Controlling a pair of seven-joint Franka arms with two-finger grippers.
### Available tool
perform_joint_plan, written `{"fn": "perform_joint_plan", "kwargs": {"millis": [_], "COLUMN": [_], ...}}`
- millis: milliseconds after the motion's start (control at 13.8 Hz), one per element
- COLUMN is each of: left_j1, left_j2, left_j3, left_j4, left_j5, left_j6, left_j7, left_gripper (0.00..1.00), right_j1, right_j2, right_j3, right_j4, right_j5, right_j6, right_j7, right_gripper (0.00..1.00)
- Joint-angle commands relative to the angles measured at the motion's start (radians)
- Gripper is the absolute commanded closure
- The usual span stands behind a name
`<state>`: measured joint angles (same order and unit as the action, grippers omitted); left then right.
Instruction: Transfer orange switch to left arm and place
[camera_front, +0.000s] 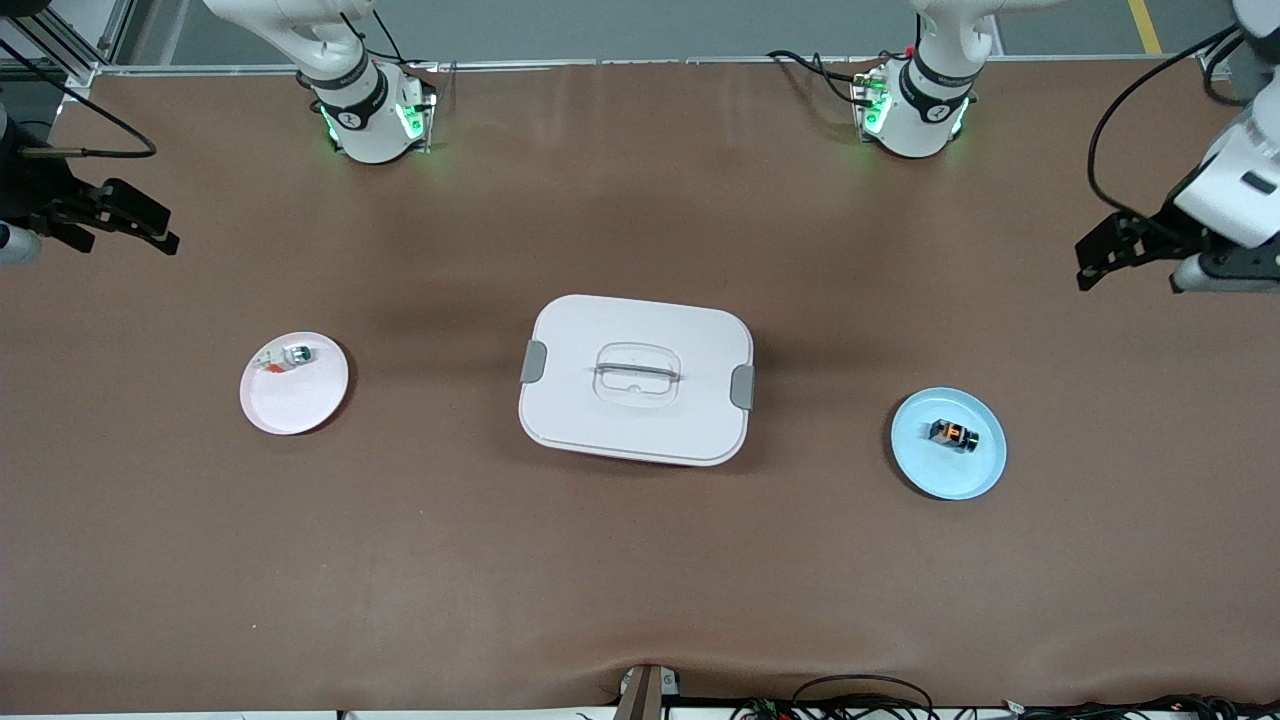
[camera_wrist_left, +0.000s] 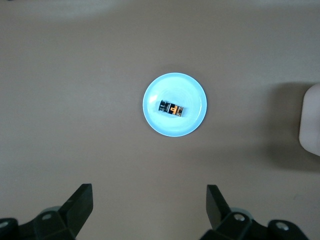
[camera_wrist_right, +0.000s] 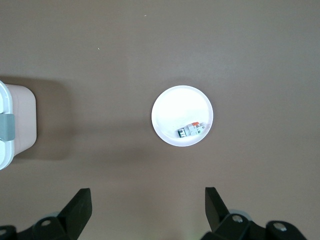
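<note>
The orange switch (camera_front: 953, 433) lies on a light-blue plate (camera_front: 940, 475) toward the left arm's end of the table. In the left wrist view the switch (camera_wrist_left: 171, 108) lies on the plate (camera_wrist_left: 175, 125), well apart from my left gripper (camera_wrist_left: 149, 200), which is open and empty. That left gripper (camera_front: 1082, 265) hangs over the bare table at the left arm's end. My right gripper (camera_front: 170, 230) is open and empty over the table at the right arm's end, and it shows wide open in its wrist view (camera_wrist_right: 148, 202). The white box (camera_front: 600, 420) sits mid-table, lid latched.
A pink plate (camera_front: 300, 400) near the right arm's end holds a white-and-green part with a red-orange tip (camera_front: 285, 357); the right wrist view shows the plate (camera_wrist_right: 175, 107) and part (camera_wrist_right: 191, 130). The box's edge shows in both wrist views (camera_wrist_left: 311, 120) (camera_wrist_right: 15, 122).
</note>
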<state>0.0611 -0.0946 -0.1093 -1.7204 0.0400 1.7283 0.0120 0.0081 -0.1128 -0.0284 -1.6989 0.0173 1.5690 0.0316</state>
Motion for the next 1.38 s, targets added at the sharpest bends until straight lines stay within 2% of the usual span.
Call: {"fn": "perform_joint_plan", "kwargs": {"millis": [0,73,436,1308], "left_j1": [0.014,0.011,0.003,0.009], "left_j2": [0.048,0.074,0.085,0.095], "left_j3": [-0.004,-0.003,-0.004,-0.007], "left_j4": [0.102,0.131,0.156,0.157], "left_j5": [-0.029,-0.029,-0.028,-0.034], "left_j6": [-0.041,-0.047,-0.058,-0.059], "left_j7": [0.002,-0.001,-0.003,-0.001], "left_gripper": [0.00,0.00,0.00,0.00], "right_j1": [0.000,0.000,-0.003,-0.005], "right_j2": [-0.013,-0.013,-0.013,-0.011], "right_j3": [-0.004,-0.004,-0.005,-0.002], "right_j4": [-0.004,-0.004,-0.004,-0.005], "right_j5": [0.001,0.003,0.003,0.004], "right_j6": [-0.010,-0.010,-0.007,-0.001], "right_j7": [-0.001,-0.001,-0.051,-0.052], "right_gripper": [0.00,0.00,0.00,0.00]}}
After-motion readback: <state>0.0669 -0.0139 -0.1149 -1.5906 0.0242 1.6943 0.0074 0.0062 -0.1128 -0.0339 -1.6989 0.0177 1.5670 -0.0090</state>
